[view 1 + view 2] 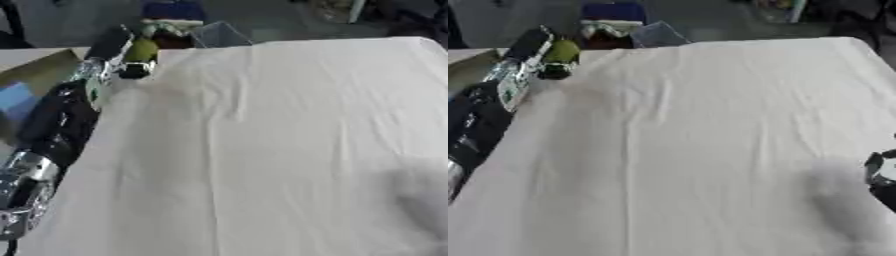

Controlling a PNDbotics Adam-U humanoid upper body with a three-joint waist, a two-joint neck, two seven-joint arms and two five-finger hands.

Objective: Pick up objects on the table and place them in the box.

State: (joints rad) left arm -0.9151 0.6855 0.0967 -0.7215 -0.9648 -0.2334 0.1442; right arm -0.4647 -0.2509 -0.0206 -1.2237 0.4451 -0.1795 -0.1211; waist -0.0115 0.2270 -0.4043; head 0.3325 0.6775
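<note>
At the bench's (pixel 262 150) far left corner the left hand (pixel 131 56) is curled round a yellow-green object (pixel 142 49), seemingly light, rounded and perhaps slippery, best cupped about its middle, while the right hand's (pixel 881 176) fingers cannot be made out.

Table (pixel 289 150) covered by creased white cloth, grey floor (pixel 79 20) seen beyond far edge, light soft, even.
</note>
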